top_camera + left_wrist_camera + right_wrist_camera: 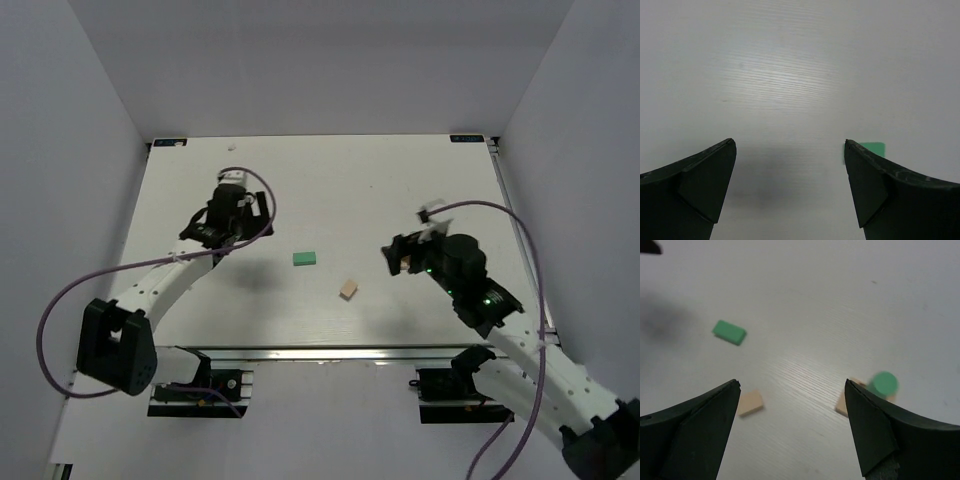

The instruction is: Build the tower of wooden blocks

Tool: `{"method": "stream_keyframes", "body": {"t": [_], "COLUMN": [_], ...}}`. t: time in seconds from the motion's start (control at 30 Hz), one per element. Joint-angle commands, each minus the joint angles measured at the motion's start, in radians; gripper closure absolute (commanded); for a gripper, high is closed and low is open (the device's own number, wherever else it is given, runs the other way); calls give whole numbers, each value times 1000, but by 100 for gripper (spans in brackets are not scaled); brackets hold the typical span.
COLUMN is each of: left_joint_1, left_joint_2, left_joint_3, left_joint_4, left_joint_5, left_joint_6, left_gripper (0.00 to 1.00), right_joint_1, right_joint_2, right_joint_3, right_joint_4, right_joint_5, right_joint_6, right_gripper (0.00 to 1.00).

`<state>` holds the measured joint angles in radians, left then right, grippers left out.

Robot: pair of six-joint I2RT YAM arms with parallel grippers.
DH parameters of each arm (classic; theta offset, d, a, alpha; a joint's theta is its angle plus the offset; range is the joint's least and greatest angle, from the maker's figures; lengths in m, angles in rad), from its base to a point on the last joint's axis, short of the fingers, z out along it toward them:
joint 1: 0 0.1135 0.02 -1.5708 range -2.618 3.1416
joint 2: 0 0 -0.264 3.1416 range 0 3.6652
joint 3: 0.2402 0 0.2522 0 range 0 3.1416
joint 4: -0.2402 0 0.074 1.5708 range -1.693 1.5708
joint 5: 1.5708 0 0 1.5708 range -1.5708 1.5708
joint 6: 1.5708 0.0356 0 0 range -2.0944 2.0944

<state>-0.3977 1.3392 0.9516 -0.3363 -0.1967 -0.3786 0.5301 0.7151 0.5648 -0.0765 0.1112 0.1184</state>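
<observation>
Nearest us, the right gripper (791,382) hangs over the worktop (400,170) with its jaws spread wide and nothing between them. Just ahead of its left finger lies a tan block (750,403), flat on the worktop and clear of the finger. By its right finger sits a second tan block (842,405), partly hidden behind that finger. A round green piece (884,383) appears on top of it, but it is blurred and we cannot tell whether it rests squarely. Further ahead and to the left of this gripper lies the green block (729,332), flat, alone and well apart from both tan ones. So the pieces lie in three spots in front of the right gripper, with at most two of them stacked.

Further out over the worktop, the left gripper (790,141) is also wide open and holds nothing. Bare worktop shows between its fingers. We see one end of the green block past its right fingertip, ahead and to the right, with the rest hidden by the finger. From above, the green block and the first tan block both lie between the two grippers.
</observation>
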Motion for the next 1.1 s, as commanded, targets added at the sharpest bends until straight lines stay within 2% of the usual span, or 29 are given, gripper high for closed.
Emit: {"method": "stream_keyframes", "body": {"t": [0.0, 0.1, 0.17, 0.2, 0.3, 0.57, 0.77, 1.07], "left_joint_1": [126, 145, 146, 148, 152, 154, 154, 154], "left_joint_2": [-90, -116, -155, -184, -219, -261, -267, -272], "left_joint_3": [-65, -71, -91, -99, -126, -154, -159, -163], "left_joint_4": [60, 30, 31, 40, 51, 57, 45, 52], "left_joint_5": [54, -31, -40, -43, -43, -13, -49, -61], "left_joint_6": [-98, -128, -126, -123, -117, -114, -111, -105], "left_gripper": [2, 2, 2, 2, 2, 2, 2, 2], "right_joint_1": [163, 255, 309, 335, 364, 369, 361, 314], "right_joint_2": [168, 375, 523, 565, 711, 986, 1179, 1293], "right_joint_3": [121, 230, 283, 350, 458, 661, 861, 916], "right_joint_4": [101, 83, 78, 19, -35, -124, -284, -286], "right_joint_5": [-29, -111, -154, -210, -309, -393, -413, -478], "right_joint_6": [-239, -373, -482, -543, -617, -834, -895, -887], "right_gripper": [11, 11, 11, 11, 11, 11, 11, 11]}}
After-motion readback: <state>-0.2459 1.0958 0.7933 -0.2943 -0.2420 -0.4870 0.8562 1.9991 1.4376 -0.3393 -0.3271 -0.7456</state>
